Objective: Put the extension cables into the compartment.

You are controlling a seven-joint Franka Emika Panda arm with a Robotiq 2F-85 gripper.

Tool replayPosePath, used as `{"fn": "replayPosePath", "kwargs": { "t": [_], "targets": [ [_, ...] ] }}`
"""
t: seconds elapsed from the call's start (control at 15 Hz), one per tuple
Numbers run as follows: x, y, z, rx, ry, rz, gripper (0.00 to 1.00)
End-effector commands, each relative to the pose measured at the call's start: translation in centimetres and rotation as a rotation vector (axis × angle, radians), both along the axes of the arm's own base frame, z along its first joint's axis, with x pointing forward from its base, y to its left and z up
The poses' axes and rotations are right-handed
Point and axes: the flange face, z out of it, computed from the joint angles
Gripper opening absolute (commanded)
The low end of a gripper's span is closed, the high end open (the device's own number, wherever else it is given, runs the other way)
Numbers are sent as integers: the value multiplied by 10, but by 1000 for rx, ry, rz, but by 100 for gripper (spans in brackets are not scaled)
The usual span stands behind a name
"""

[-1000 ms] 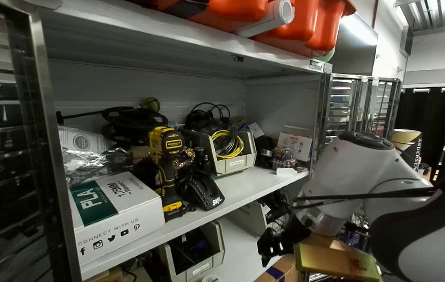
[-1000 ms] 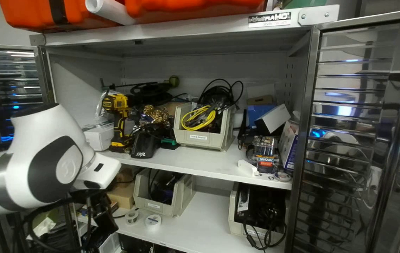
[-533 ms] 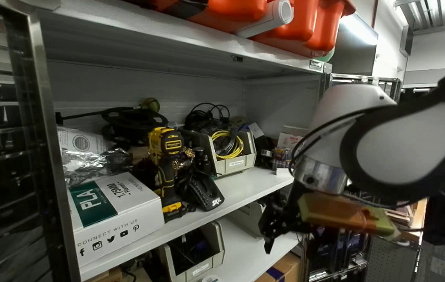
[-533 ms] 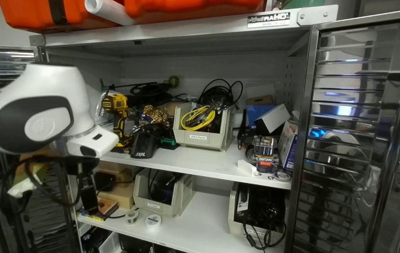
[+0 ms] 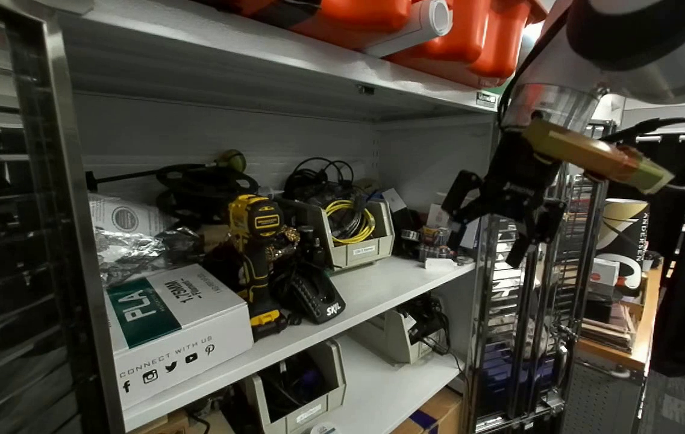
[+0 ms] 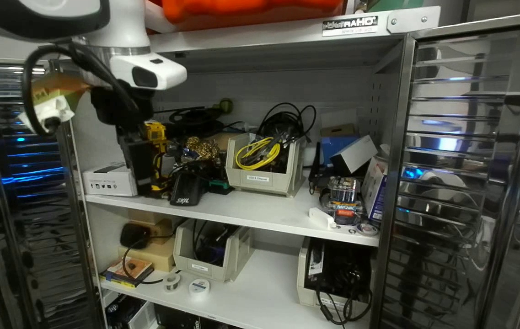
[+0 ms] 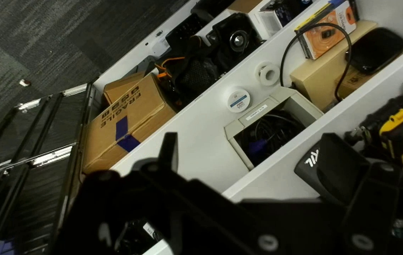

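Observation:
The compartment, the tall upper bay with a pale back wall [image 5: 306, 135] and white shelf board [image 6: 250, 205], shows in both exterior views. Black looped cables [image 6: 282, 121] and a yellow coiled cable [image 6: 260, 154] sit in a bin inside it. More black cables [image 6: 346, 283] fill a bin in the lower bay and hang over its front. I cannot tell which are the extension cables. My gripper [image 5: 487, 244] is open and empty, fingers down, in front of the compartment near the drill; it also shows in an exterior view [image 6: 143, 187] and the wrist view [image 7: 249, 138].
A yellow drill [image 5: 256, 253], a SKIL charger [image 6: 188, 187], a PLA box [image 5: 179, 325] and a battery pack [image 6: 344, 201] stand on the upper shelf. A cable bin [image 6: 200, 269] and white spools [image 6: 199, 288] are on the lower shelf. Open metal doors [image 6: 452, 183] flank the rack.
My gripper has risen from the lower shelf's level to the upper bay's level and now points down with its fingers apart. The shelf contents look unchanged.

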Motion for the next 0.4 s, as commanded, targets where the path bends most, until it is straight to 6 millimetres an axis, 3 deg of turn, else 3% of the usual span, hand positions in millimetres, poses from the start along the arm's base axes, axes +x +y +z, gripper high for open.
{"fn": "replayPosePath", "kwargs": {
  "t": [0.0,0.33],
  "targets": [
    [-1,-1,5,1,-3,2,100],
    [1,0,0,-3,8,6,100]
  ]
}}
